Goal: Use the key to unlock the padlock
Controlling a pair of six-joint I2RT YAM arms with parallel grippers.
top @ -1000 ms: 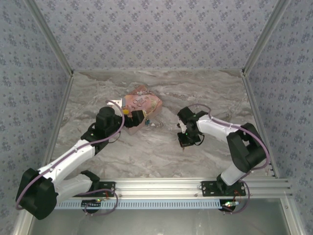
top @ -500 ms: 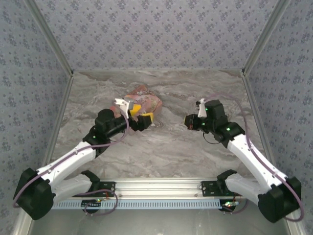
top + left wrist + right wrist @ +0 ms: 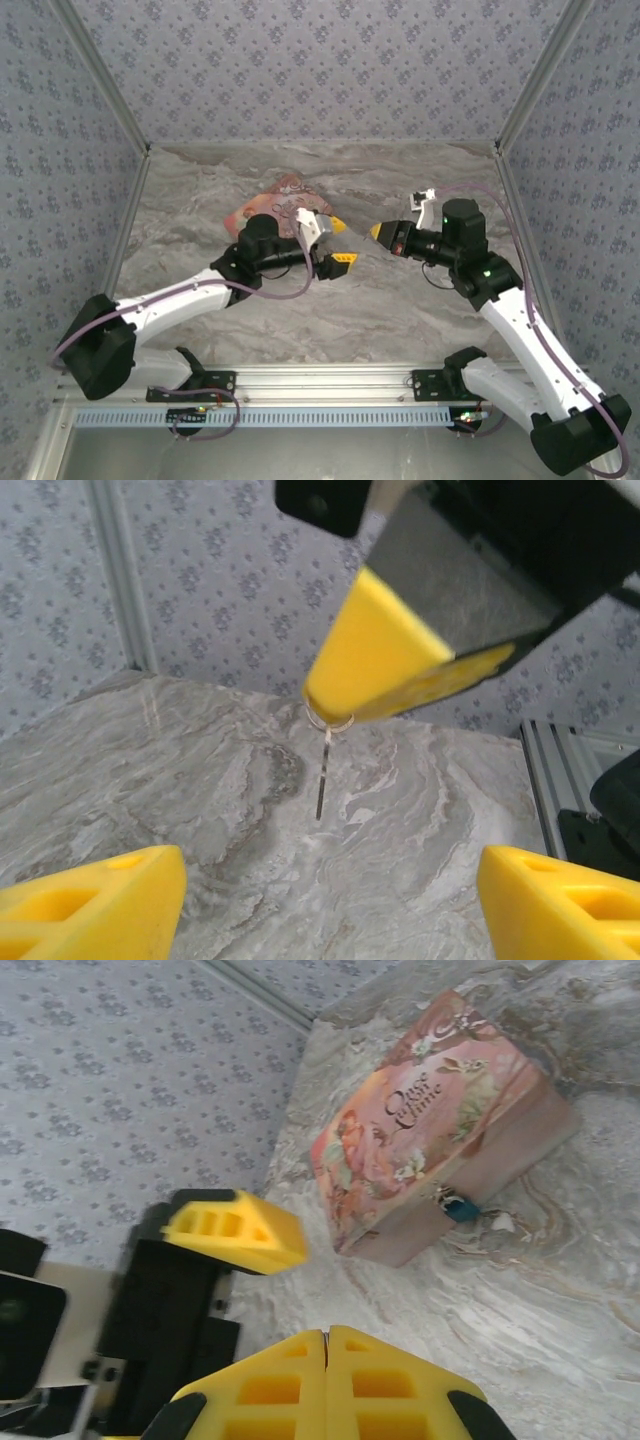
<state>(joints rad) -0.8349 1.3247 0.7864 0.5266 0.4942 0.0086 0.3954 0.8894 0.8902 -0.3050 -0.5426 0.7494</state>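
The key (image 3: 322,776), a thin metal blade on a small ring, hangs from my right gripper (image 3: 345,702), whose yellow fingers are shut on the ring. My left gripper (image 3: 330,872) is open with nothing between its fingers, facing the key from close by. In the top view the left gripper (image 3: 338,244) and right gripper (image 3: 378,233) meet tip to tip above mid-table. The tiny blue padlock (image 3: 460,1205) lies against the pink illustrated box (image 3: 430,1125), apart from both grippers. In the right wrist view my right gripper (image 3: 327,1336) is pressed shut.
The pink box (image 3: 283,196) lies behind the left arm at the back left of the marble table (image 3: 400,310). Patterned walls close in three sides. A metal rail (image 3: 400,380) runs along the near edge.
The left gripper has swung right, away from the box, to the middle of the table. The right gripper has risen high above the table, the key still in its grip.
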